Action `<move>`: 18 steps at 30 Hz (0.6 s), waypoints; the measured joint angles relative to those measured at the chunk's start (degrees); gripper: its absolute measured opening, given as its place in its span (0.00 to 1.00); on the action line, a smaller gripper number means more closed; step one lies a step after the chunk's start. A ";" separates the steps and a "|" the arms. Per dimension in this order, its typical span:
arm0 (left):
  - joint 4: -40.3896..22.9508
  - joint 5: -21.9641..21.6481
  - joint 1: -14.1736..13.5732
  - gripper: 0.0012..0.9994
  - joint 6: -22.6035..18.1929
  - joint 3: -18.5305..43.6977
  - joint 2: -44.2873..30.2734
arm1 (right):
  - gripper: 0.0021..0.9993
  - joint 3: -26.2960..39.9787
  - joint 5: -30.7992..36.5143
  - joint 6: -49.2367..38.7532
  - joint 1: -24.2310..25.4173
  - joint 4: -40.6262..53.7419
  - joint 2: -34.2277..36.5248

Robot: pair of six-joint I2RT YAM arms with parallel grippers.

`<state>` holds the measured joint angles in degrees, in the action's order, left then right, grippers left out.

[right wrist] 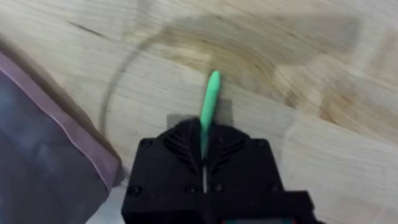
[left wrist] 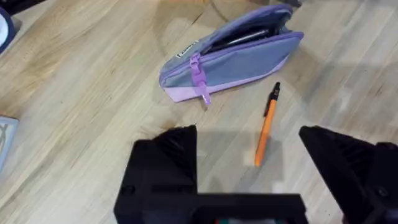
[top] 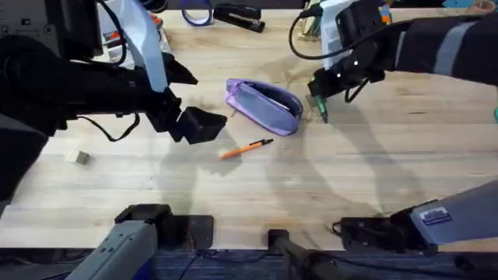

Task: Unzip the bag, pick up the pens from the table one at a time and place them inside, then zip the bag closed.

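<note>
1. Your soft lavender-purple fabric pencil pouch (top: 264, 106) lies on the light wooden tabletop (top: 350, 179) near the middle, its long axis running on a diagonal in the overhead view — the nearer-left end up by the far side, the other end down toward the right arm.
2. The pouch's zipper is open along its length; your left wrist view shows the gap (left wrist: 239, 38) with something dark inside, and the purple pull tab (left wrist: 200, 84) hanging at one end.
3. The slim orange pen with the dark tip (top: 246, 148) rests on the table just in front of the pouch, apart from it, dark tip aimed right and slightly away, orange tail toward your left arm.
4. Your left gripper (top: 198, 124) hovers just left of that pen, black fingers spread wide, nothing in them — in its wrist view the orange pen (left wrist: 266, 126) lies between the two fingers.
5. Your right gripper (top: 319, 105) sits at the pouch's right end, fingers clamped on the bright green pen (right wrist: 209, 99), which pokes out past the fingertips toward the table.
</note>
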<state>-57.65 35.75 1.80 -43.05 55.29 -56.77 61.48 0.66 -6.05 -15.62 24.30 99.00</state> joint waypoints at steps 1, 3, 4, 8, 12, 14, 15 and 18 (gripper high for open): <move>0.00 -0.02 0.00 0.99 0.00 0.00 -0.01 | 0.03 0.20 -0.05 -0.46 0.00 0.05 -0.49; 0.00 -0.02 0.00 0.99 0.00 0.00 0.00 | 0.03 0.56 -0.08 -1.54 0.00 0.07 -2.55; 0.00 -0.01 0.00 0.99 0.00 0.00 0.00 | 0.03 0.71 -0.08 -2.05 0.00 0.07 -3.95; 0.00 -0.01 0.00 0.99 0.00 0.00 -0.01 | 0.03 1.67 -0.08 -3.48 0.00 -0.03 -10.32; 0.00 0.00 0.00 0.99 0.00 0.00 0.00 | 0.03 2.16 -0.08 -5.07 -0.11 -0.03 -16.08; 0.00 -0.02 0.00 0.99 0.00 0.00 -0.02 | 0.03 2.16 -0.09 -6.62 -0.38 0.03 -18.54; 0.02 0.00 0.00 0.99 0.00 0.00 0.00 | 0.03 2.16 -0.08 -7.61 -0.68 0.06 -19.62; 0.02 -0.02 0.00 0.99 0.00 0.00 0.00 | 0.03 2.16 -0.40 -11.67 -2.55 0.37 -22.84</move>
<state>-57.63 35.73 1.80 -43.05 55.29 -56.77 63.64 0.26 -17.72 -18.17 24.68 76.16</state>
